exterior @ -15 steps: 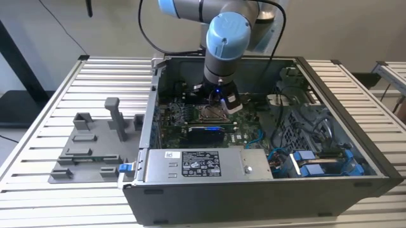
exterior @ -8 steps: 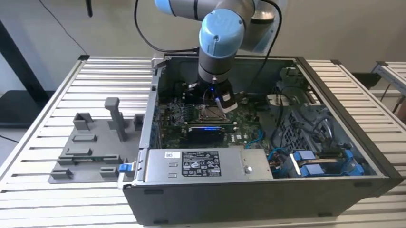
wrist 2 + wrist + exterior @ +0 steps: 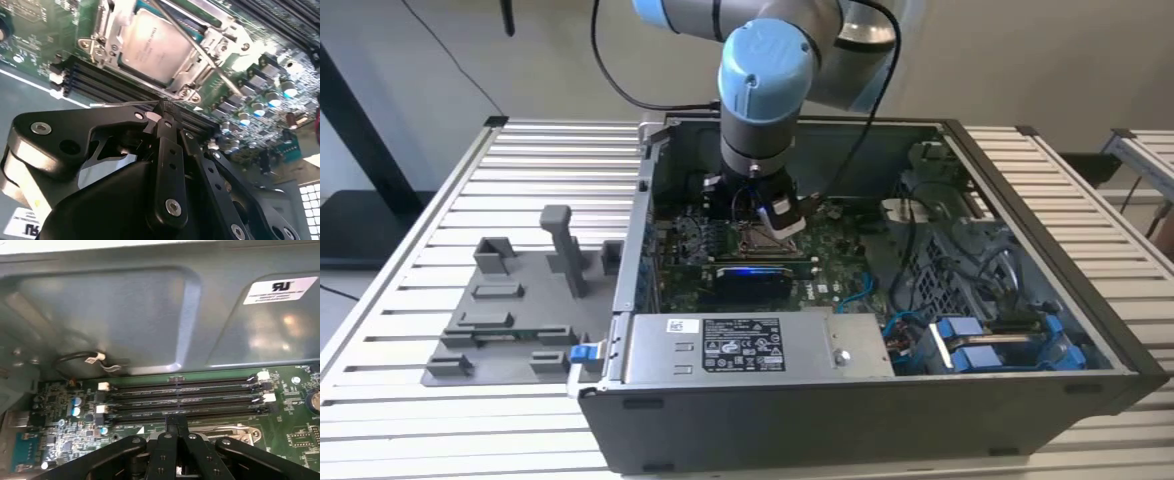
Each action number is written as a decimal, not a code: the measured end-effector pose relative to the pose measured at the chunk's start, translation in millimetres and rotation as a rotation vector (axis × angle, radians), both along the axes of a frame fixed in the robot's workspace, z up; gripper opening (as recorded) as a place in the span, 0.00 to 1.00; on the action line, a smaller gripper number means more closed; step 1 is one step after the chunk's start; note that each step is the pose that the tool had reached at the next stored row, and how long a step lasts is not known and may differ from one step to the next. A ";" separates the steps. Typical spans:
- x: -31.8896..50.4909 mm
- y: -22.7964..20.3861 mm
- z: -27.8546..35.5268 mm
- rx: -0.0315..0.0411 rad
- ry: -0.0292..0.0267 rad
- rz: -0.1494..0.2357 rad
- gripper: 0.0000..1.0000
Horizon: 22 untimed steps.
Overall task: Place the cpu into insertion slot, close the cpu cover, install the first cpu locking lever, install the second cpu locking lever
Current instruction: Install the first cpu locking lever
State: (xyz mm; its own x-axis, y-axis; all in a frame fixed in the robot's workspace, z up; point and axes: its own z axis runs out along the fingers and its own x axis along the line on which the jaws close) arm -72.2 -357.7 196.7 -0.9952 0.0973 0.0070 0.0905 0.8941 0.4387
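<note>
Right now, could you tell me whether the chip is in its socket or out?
In: the second wrist view shows the chip lying flat on the board, with the metal cover framing its edges.

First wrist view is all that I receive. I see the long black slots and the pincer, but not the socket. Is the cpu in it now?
Observer: Yes. In the second wrist view the cpu sits in its socket, metal top up.
Operator: And the cover, is it down?
Observer: The cpu cover lies flat around the cpu, which shows through its window.
Operator: Where is the pincer relative to the levers?
Observer: The end of one thin locking lever meets the tip of the shut pincer, beside the socket. I cannot tell whether that lever is latched.
</note>
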 end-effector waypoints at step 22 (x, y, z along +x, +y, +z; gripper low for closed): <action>-8.9 -2.3 -1.3 0.0174 -0.0056 0.011 0.11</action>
